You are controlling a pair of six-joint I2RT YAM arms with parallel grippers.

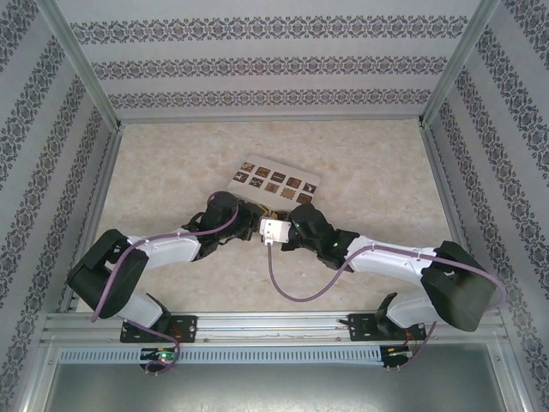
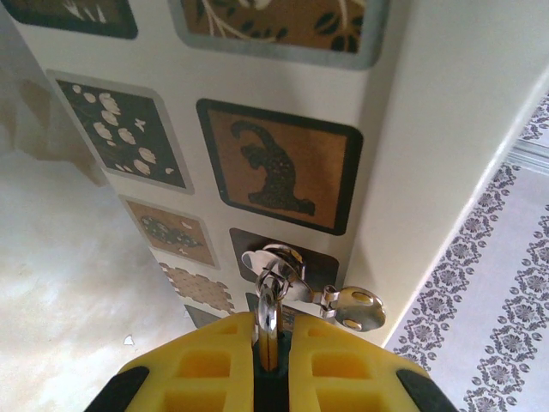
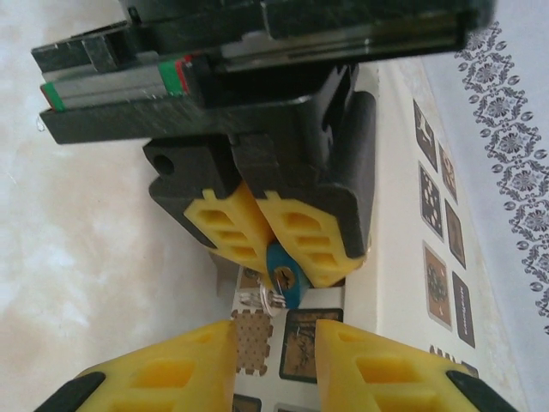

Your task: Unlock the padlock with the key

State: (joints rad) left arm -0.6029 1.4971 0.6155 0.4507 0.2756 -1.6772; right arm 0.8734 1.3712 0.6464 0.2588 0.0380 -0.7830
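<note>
Squeezing the blue padlock (image 3: 281,286) tight, the left gripper (image 3: 270,257) sits mid-frame in the right wrist view; the right gripper (image 3: 274,333) below has fingers apart, holding nothing. Left wrist view shows the key (image 2: 356,309) lower right.

We see a white box (image 2: 429,129) resting on the pale marbled table (image 1: 171,154), its face set with brown patterned tiles (image 1: 274,180), one bearing a dark cat-like figure (image 2: 279,167). Around the table we see walls (image 1: 274,64) striped with grey floral bands, and a metal rail (image 1: 274,324) along the near edge.
</note>
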